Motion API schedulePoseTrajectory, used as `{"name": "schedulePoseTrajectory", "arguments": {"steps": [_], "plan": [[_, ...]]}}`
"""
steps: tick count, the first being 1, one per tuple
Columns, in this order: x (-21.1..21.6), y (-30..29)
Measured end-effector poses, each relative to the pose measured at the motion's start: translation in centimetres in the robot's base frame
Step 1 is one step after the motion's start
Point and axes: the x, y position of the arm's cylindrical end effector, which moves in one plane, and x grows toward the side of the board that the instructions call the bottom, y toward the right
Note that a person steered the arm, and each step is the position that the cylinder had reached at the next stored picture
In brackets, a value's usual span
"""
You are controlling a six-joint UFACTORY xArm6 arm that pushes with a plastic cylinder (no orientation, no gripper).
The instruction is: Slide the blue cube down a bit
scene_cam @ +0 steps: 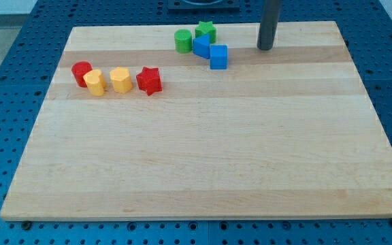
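The blue cube (218, 57) sits near the view's top centre of the wooden board (203, 170). It touches a second blue block (201, 46) on its upper left. A green star (206, 30) and a green cylinder (183, 41) lie just beyond that. My tip (265, 47) stands on the board to the right of the blue cube and slightly above it, apart from it by about one and a half cube widths.
At the view's left lies a row: a red cylinder (82, 73), a yellow block (96, 83), a yellow hexagonal block (120, 79) and a red star (149, 80). The board rests on a blue perforated table (5, 82).
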Motion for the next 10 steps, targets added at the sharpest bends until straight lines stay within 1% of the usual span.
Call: {"name": "schedulePoseTrajectory", "arguments": {"steps": [1,2,4,5,7,8,9,10], "plan": [[0.0,-4.4],[0.0,-5.1],[0.0,-9.1],[0.3,-9.1],[5.0,-9.2],[6.2,-9.4],[6.1,-9.3],[3.6,-6.4]]}}
